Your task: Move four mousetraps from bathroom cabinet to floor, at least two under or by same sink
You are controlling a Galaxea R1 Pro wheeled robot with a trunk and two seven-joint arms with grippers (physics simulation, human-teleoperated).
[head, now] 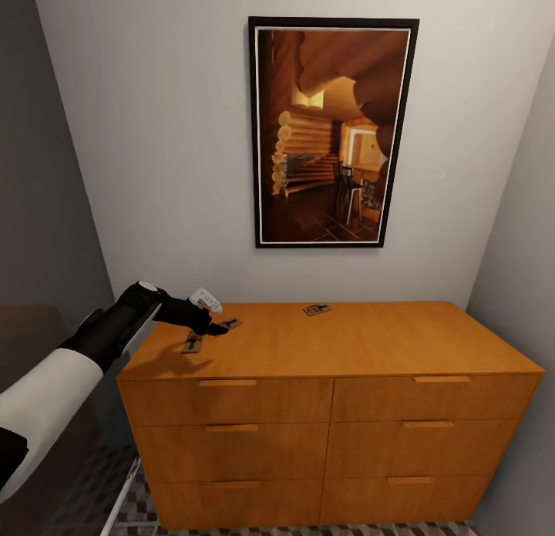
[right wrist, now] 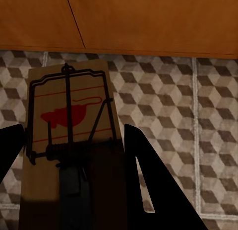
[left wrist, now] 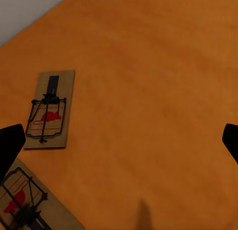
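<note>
The left arm [head: 46,397] has a smooth white sleeve-like shell that gives way to a black cylindrical forearm and a glossy black wrist. Behind the fingers, the left gripper [head: 218,329] carries a small pale grey block, while its 2 fingers [left wrist: 11,145] are plain matte black. The right gripper [right wrist: 74,155] also has 2 black fingers [right wrist: 144,175], wedge-shaped, with 1 narrow slot cut through just behind the tip.

On the cabinet [head: 331,343] top, two mousetraps [head: 193,342] lie near its left end, just under my left gripper [head: 216,328]; a third mousetrap [head: 317,309] lies further back, towards the middle. My right gripper [right wrist: 74,155] holds a fourth mousetrap [right wrist: 69,111] between its fingers [right wrist: 144,180], above the bathroom floor [right wrist: 163,111], before the cabinet.
</note>
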